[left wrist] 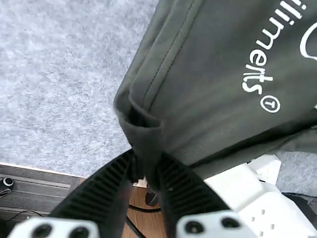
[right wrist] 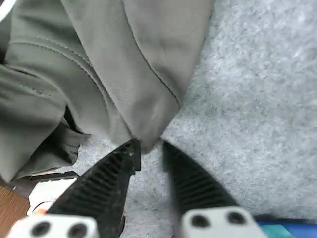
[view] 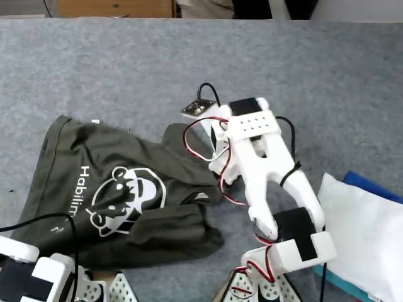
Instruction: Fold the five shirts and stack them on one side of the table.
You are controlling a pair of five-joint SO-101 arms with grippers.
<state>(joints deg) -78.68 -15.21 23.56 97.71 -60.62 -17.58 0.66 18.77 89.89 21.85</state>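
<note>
Pinching white-lettered shirt (left wrist: 213, 74); left gripper (left wrist: 146, 166)

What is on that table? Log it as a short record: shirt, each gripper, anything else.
shirt: dark green, white print facing up, crumpled on the grey table
left gripper: shut on a bunched edge of the shirt
right gripper: at another corner of the shirt; grip unclear
aside: white folded cloth lying on a blue thing, at the high view's right edge

High view looks steeply down over the grey table (view: 126, 69); each wrist view faces down at close range onto the dark shirt (view: 63, 182), shared by all three.
</note>
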